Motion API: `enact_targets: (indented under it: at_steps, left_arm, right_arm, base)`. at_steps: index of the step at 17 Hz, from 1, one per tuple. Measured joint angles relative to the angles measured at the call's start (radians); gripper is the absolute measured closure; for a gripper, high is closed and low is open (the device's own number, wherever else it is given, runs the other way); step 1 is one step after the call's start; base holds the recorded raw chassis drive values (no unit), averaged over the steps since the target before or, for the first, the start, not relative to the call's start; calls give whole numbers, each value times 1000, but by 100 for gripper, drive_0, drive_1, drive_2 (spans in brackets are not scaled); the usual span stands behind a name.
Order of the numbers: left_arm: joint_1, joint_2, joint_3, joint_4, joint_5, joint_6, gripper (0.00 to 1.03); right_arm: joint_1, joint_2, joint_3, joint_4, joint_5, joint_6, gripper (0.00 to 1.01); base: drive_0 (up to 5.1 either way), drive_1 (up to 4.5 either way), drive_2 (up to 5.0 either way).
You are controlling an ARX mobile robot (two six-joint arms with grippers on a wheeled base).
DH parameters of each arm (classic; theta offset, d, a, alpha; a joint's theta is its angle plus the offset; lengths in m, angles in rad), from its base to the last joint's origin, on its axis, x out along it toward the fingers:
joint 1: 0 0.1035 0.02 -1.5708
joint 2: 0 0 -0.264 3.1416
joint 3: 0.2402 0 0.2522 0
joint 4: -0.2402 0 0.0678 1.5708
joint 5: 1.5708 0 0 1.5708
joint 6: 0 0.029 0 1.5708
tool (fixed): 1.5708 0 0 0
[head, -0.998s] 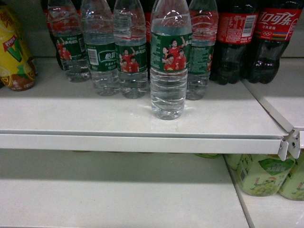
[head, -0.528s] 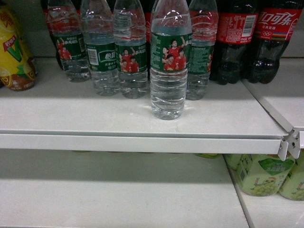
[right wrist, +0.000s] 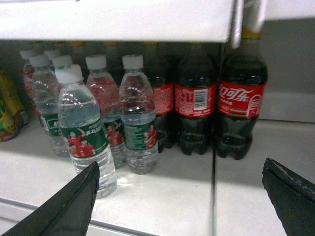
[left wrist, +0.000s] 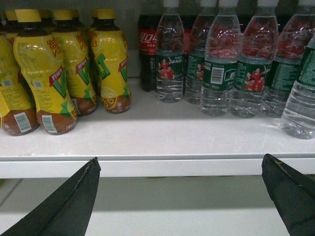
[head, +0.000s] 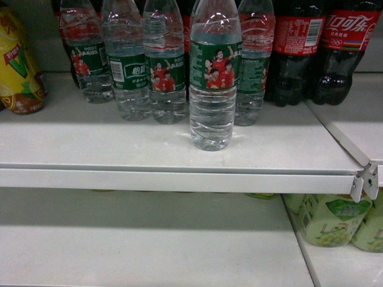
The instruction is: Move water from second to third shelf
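Observation:
Several water bottles with green labels stand on the upper white shelf [head: 179, 161]. One water bottle [head: 212, 89] stands ahead of the row, nearest the shelf's front edge; it also shows in the right wrist view [right wrist: 83, 132] and at the right edge of the left wrist view [left wrist: 302, 98]. My left gripper [left wrist: 180, 159] is open, level with the shelf's front lip, holding nothing. My right gripper [right wrist: 181, 163] is open in front of the shelf, to the right of the front bottle, also with nothing in it. Neither gripper appears in the head view.
Dark cola bottles [head: 323, 48] stand right of the water, on both sides of a shelf seam [right wrist: 214, 187]. Yellow tea bottles [left wrist: 59, 69] stand to the left. The shelf below [head: 149, 245] holds pale green bottles [head: 329, 218] at its right. Another shelf's underside [right wrist: 113, 19] hangs above the bottle caps.

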Motion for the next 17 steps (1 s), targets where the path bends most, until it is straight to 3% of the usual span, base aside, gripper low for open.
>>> enact_targets:
  at_steps: [5, 6, 7, 12, 14, 17]
  left_arm:
    - [0, 0, 0, 0, 0, 0, 5]
    - [0, 0, 0, 0, 0, 0, 5]
    - [0, 0, 0, 0, 0, 0, 5]
    - [0, 0, 0, 0, 0, 0, 5]
    - [0, 0, 0, 0, 0, 0, 5]
    - [0, 0, 0, 0, 0, 0, 5]
  right_arm:
    - [221, 322, 0, 209, 85, -48, 3]
    - [273, 412, 18, 239, 92, -50, 3]
    - [315, 494, 61, 268, 102, -24, 3]
    - [362, 561, 112, 297, 116, 13, 3]
    - [397, 635, 178, 313, 129, 49, 3]
    - [407, 693, 260, 312, 132, 97, 3]
  base:
    - [0, 0, 0]
    - [0, 0, 0]
    - [0, 0, 0]
    - [0, 0, 0]
    - [0, 0, 0]
    - [0, 0, 0]
